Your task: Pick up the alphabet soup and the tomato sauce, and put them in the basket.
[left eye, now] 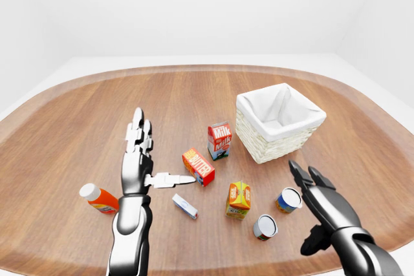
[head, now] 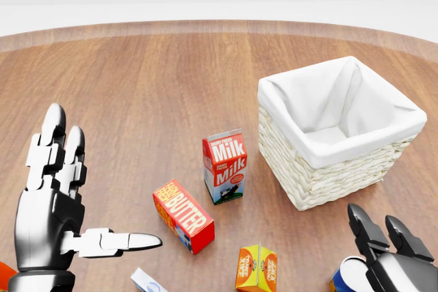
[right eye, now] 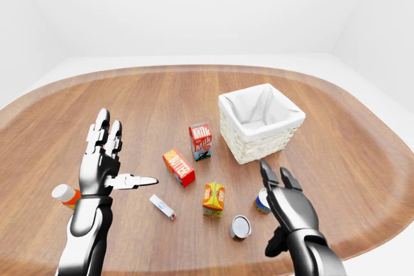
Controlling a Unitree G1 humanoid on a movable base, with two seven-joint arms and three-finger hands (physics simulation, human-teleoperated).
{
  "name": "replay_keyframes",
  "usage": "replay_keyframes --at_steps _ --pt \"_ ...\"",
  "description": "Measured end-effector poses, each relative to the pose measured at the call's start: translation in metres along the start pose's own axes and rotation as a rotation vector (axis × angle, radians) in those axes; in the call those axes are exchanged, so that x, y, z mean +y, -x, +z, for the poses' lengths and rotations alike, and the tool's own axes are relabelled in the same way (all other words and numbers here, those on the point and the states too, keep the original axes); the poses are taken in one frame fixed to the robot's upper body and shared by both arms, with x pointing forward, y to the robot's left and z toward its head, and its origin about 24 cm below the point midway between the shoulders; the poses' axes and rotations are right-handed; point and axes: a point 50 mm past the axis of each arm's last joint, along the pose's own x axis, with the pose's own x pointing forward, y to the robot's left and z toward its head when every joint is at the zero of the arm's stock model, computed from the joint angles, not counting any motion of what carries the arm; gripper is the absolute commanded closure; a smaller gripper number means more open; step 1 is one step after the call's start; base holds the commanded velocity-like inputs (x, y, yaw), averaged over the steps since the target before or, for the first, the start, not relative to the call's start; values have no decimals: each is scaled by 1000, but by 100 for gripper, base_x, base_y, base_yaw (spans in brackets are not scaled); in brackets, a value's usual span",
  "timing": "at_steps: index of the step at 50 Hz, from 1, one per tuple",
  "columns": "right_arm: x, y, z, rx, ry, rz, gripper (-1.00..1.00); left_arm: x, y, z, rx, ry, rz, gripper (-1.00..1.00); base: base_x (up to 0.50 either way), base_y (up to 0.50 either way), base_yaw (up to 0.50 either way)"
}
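Observation:
Two cans stand at the lower right of the left-eye view. The blue-and-orange one [left eye: 288,200] with a white lid looks like the alphabet soup. The red-sided one [left eye: 264,227] with a grey lid looks like the tomato sauce. My right hand [left eye: 315,193] is open just right of the blue can, fingers spread and not closed on it; in the head view the hand [head: 390,251] partly hides the can [head: 348,275]. Far from both cans, my left hand [left eye: 152,153] is raised, open and empty, at the left. The white-lined wicker basket [left eye: 272,148] stands empty above the cans.
A milk carton [left eye: 219,140], a butter box [left eye: 198,167], an orange juice carton [left eye: 239,199] and a small white box [left eye: 185,206] lie between my hands. An orange bottle [left eye: 98,198] lies at the left. The round wooden table's edge [left eye: 381,240] runs far behind the cans.

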Motion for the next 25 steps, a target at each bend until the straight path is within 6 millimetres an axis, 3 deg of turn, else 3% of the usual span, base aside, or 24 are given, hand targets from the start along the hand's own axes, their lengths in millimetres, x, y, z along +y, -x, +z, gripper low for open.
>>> replay_keyframes --at_steps 25 --pt "19 -11 -15 30 -47 31 -100 0 0 -1 4 0 -1 -100 0 0 0"
